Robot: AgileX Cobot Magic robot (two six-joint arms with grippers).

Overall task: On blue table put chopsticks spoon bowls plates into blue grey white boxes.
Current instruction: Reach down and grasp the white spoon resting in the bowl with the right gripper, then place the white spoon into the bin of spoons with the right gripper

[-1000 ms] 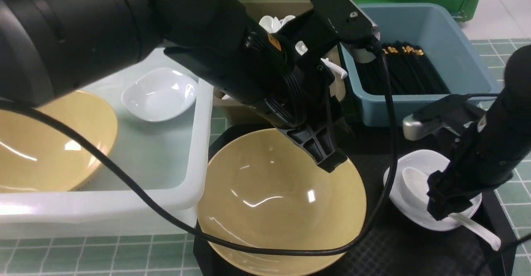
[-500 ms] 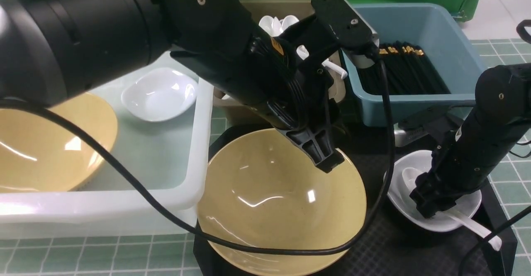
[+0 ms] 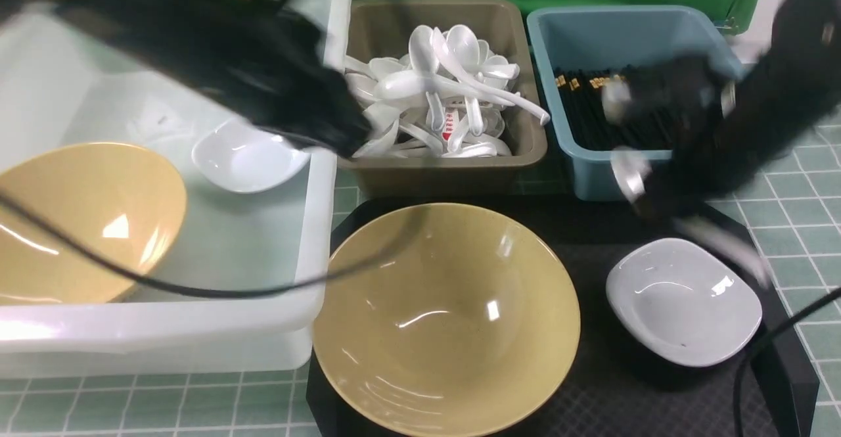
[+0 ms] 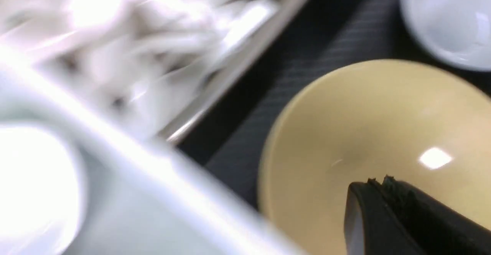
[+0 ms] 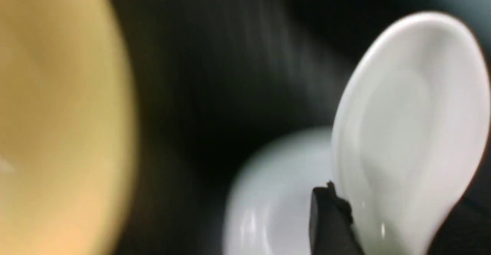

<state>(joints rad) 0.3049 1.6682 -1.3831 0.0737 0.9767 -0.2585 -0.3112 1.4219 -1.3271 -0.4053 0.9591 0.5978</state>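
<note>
The blue table (image 3: 808, 181) carries everything. Biggest is the white box (image 3: 315, 227), on the tabletop's left edge. In it we see one yellow bowl (image 3: 79, 220) at the front-left and a small white plate (image 3: 246, 161) toward the back-right wall.

Next is the black tray (image 3: 591, 397), at the front edge, centre to right. On it sits a 2nd yellow bowl (image 3: 447, 319) at the tray's left, and a 2nd white plate (image 3: 683, 299) near its right edge, bowl & plate apart.

At the back edge stand the grey box (image 3: 447, 164) in the centre, w/ a spoon heap (image 3: 440, 89) inside, and the blue box (image 3: 591, 181) just to its right, w/ black chopsticks (image 3: 585, 115) lying in it.

The left arm (image 3: 250, 62) is blurred, over the white box's back-right corner. The right arm (image 3: 775, 108) is also blurred, over the blue box & the tray's back-right corner.

The right gripper (image 5: 337, 209) is clamped on one spoon (image 5: 406, 132), held clear above the tray plate. The left gripper (image 4: 378, 182) has jaws pressed together w/ nothing between, tip over the tray bowl in its wrist view.
</note>
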